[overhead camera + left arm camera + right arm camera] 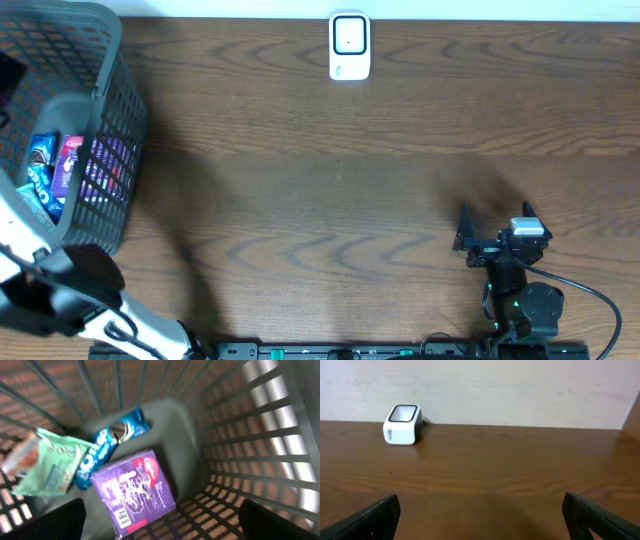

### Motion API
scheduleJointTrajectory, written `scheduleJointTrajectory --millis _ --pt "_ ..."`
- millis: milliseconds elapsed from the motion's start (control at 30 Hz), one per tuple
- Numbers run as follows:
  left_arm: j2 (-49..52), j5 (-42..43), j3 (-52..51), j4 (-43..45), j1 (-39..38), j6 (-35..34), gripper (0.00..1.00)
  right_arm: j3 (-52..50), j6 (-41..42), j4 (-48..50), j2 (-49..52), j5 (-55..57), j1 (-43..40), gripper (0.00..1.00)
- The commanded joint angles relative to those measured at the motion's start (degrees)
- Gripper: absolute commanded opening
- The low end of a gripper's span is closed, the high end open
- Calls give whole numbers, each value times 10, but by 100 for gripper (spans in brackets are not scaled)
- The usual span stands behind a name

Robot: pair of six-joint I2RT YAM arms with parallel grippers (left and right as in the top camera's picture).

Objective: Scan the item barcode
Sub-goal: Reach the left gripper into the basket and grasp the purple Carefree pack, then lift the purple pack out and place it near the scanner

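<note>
As the basket (176, 424) hems them in, purple box (133, 491) against blue packet (107, 443)

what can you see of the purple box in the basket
The purple box is a flat rectangular carton, seemingly glossy card, with white print and a pink patch near one corner. A white barcode label faces up at its near end. It lies askew on the grey basket floor, its left corner against the blue pack.

A white left arm (22, 225) with black joints and a black right arm (515, 270) trailing a black cable (590, 290) are seen.
</note>
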Motion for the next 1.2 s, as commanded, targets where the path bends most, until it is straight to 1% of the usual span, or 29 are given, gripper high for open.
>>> scheduleJointTrajectory --millis 0,133,200,233,333,433,533,633,733,800,833,900,933,967,1033,1100,1167 --pt "39 -7 -5 -4 -18 -29 98 -1 8 -2 -3 -1 3 99" --pt "77 3 -5 15 -33 -33 98 -1 8 -2 -3 -1 3 99" --pt "94 12 -5 -12 -39 -6 98 -1 8 -2 -3 -1 3 99" --pt "102 12 -5 -12 -40 0 98 -1 8 -2 -3 -1 3 99" --pt "122 12 -5 -16 -41 -4 98 -1 8 -2 -3 -1 3 99" --pt "150 -27 -5 -48 -43 -85 98 -1 8 -2 -3 -1 3 99" --pt "176 -80 -7 -74 -48 -141 98 -1 8 -2 -3 -1 3 99" --pt "199 -95 -19 -75 -54 -144 98 -1 8 -2 -3 -1 3 99" --pt "230 -95 -25 -75 -61 -144 98 -1 8 -2 -3 -1 3 99" --pt "247 -95 -25 -75 -67 -144 100 -1 8 -2 -3 -1 3 99" --pt "251 -95 -25 -75 -70 -144 99 -1 8 -2 -3 -1 3 99" --pt "259 -95 -25 -74 -75 -144 83 -1 8 -2 -3 -1 3 99" --pt "263 -95 -25 -73 -79 -144 71 -1 8 -2 -3 -1 3 99" --pt "265 -95 -25 -73 -82 -144 66 -1 8 -2 -3 -1 3 99" --pt "270 -95 -25 -74 -87 -144 62 -1 8 -2 -3 -1 3 99" --pt "276 -96 -28 -74 -91 -144 61 -1 8 -2 -3 -1 3 99" --pt "276 -98 -42 -69 -93 -144 57 -1 8 -2 -3 -1 3 99"
